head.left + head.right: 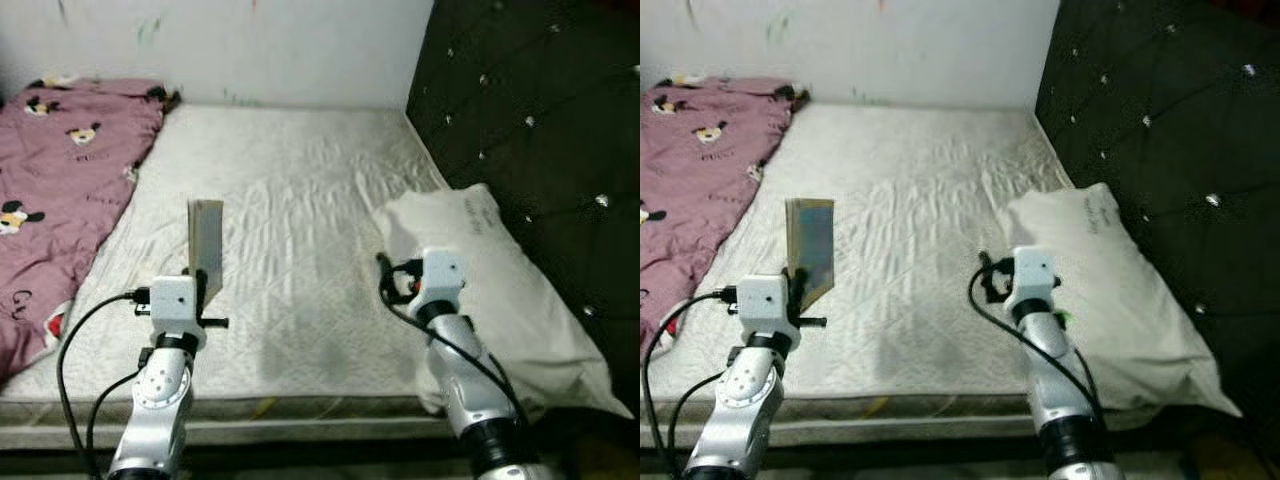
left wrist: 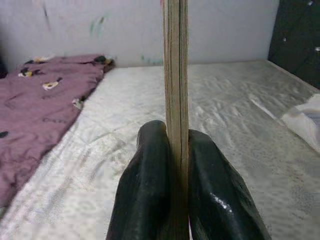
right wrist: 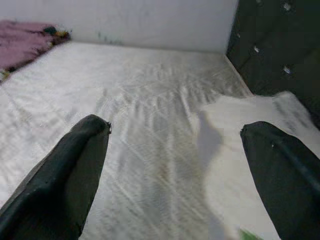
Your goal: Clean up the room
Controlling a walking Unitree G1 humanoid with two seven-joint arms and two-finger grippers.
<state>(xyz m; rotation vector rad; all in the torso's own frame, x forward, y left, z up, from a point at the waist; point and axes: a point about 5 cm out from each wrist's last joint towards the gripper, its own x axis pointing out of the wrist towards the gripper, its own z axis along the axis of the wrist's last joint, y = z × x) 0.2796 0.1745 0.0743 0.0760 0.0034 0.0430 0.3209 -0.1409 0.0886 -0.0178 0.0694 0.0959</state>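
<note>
Bed [image 1: 300, 190] with bare white mattress fills scene. Purple blanket [image 1: 60, 170] along left side. White pillow [image 1: 500, 290] at right by dark headboard [image 1: 540, 120]. Left gripper [image 2: 177, 150] pinches book [image 1: 205, 245] upright above mattress. Right gripper [image 3: 175, 145] spread wide, beside pillow.

The blanket [image 1: 60, 190] is cut by the left edge of the picture, so its full extent cannot be seen. The right arm hides the near left part of the pillow [image 1: 500, 280]. The print on the pillow is too small to read. The left gripper [image 2: 176, 165] covers the low end of the book [image 2: 175, 65], and the book's top is cut off in the left wrist view.
</note>
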